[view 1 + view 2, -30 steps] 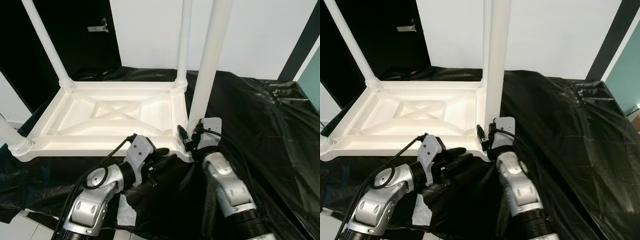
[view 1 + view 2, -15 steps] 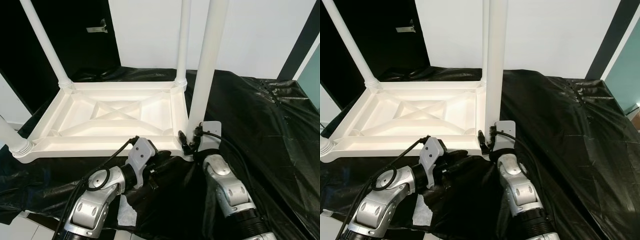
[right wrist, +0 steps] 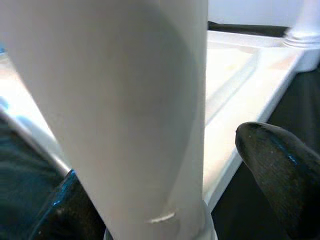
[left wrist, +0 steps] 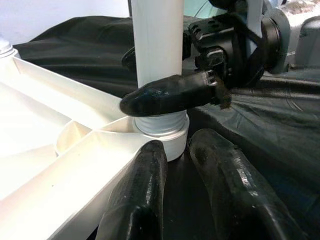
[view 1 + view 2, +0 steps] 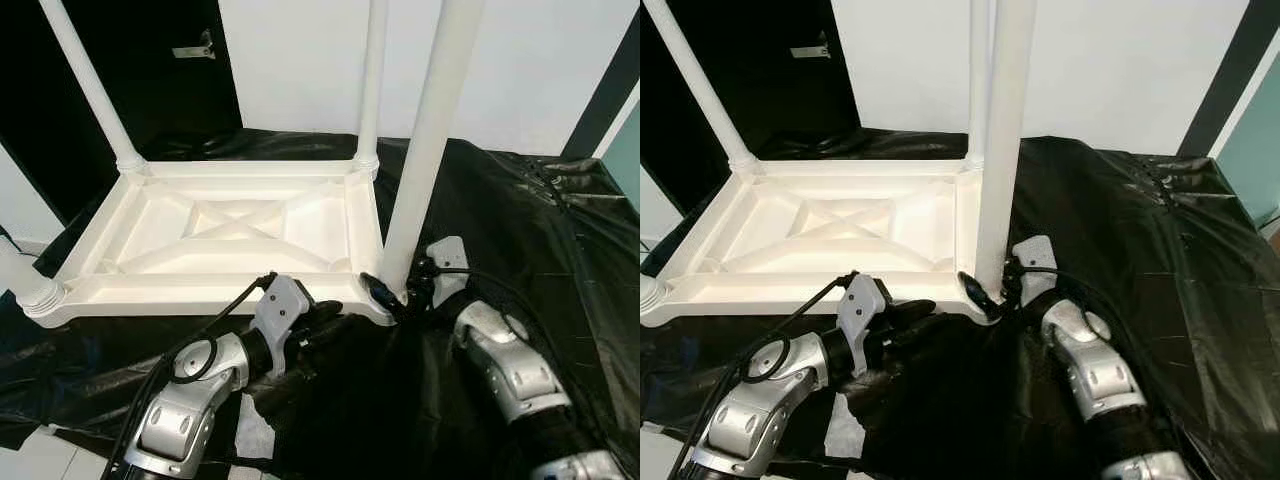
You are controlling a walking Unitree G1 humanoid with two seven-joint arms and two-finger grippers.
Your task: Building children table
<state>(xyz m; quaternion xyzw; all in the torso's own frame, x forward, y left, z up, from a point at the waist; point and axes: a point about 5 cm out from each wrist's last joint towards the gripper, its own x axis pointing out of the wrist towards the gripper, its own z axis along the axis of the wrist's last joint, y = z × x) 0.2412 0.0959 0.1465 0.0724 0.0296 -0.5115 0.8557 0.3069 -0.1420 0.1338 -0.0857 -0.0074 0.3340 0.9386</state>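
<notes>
A white plastic children's table (image 5: 215,292) lies upside down on a black sheet, with its legs pointing up. My right gripper (image 5: 393,293) is open around the base of the near-right leg (image 5: 425,150), where it meets the corner socket. One of its fingers (image 4: 170,95) lies across the front of the leg. In the right wrist view the leg (image 3: 125,100) stands between the two fingers (image 3: 280,170). My left gripper (image 5: 335,310) is held low at the table's front edge near that corner, its fingers (image 4: 145,190) apart and holding nothing.
Three more legs stand at the far-left (image 5: 90,85), far-right (image 5: 370,80) and near-left (image 5: 25,280) corners. The black plastic sheet (image 5: 540,230) spreads to the right. A white wall and a dark door with a handle (image 5: 195,48) are behind. A paper scrap (image 5: 250,435) lies by my left arm.
My right arm has swung to the right of the leg, and its wrist has turned so that a finger now crosses the front of the leg's base. The left arm has barely moved.
</notes>
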